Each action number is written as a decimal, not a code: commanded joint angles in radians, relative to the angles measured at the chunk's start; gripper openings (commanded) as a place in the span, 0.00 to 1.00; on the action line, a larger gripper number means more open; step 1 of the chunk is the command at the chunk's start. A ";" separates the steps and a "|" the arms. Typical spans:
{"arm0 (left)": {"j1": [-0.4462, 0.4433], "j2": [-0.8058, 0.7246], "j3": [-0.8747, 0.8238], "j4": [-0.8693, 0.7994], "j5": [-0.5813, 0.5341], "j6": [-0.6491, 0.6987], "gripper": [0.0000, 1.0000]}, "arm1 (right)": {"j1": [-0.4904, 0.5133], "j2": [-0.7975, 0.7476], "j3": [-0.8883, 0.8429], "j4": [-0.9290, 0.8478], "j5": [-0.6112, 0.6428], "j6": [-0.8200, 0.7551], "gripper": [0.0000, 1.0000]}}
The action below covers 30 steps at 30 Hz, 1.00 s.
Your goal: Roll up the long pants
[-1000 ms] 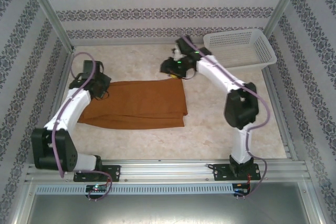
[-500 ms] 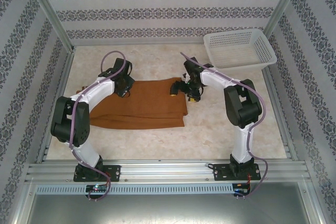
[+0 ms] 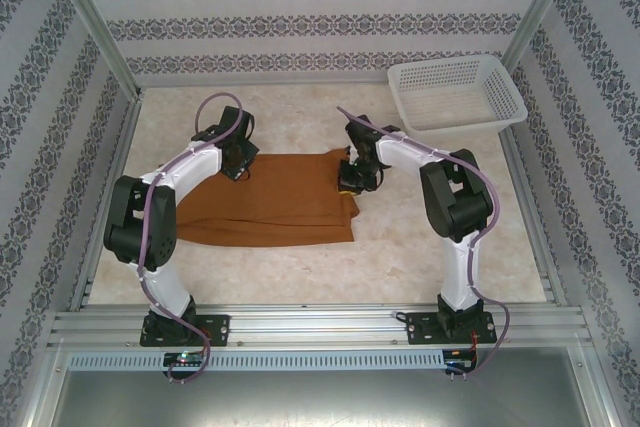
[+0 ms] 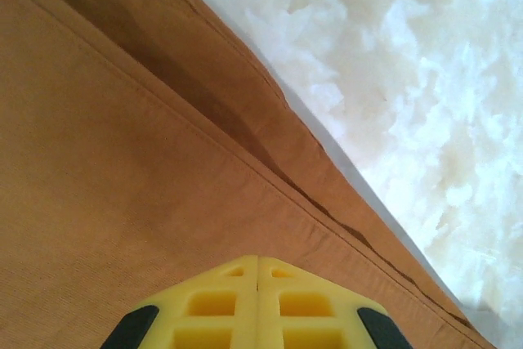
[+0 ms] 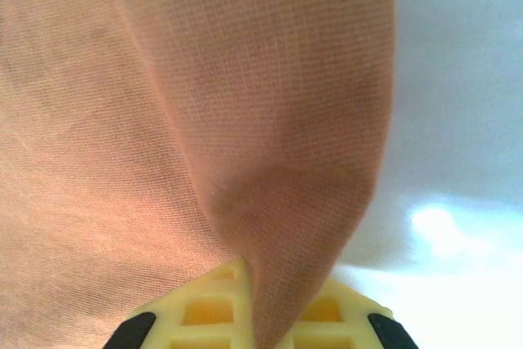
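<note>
The long pants [image 3: 265,197] lie folded flat, a rust-brown rectangle in the middle of the table. My left gripper [image 3: 238,159] hovers at their far edge towards the left. In the left wrist view its yellow fingers [image 4: 286,300] are shut flush together over the cloth [image 4: 122,161], with nothing visible between them. My right gripper [image 3: 352,179] is at the pants' right edge. In the right wrist view it [image 5: 257,266] is shut on a pinched fold of the cloth [image 5: 270,120], which rises from between the fingers.
A white mesh basket [image 3: 455,92] stands at the back right corner. Pale marbled tabletop [image 3: 430,237] surrounds the pants. Patterned walls and metal frame posts enclose the table on three sides.
My left gripper moved right along the pants' far edge. My right gripper came down from behind the pants onto their right edge and shut on the cloth.
</note>
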 commanded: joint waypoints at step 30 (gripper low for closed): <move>-0.255 0.017 0.030 0.173 0.115 -0.139 0.01 | 0.128 0.272 0.525 -0.496 0.348 -0.027 0.00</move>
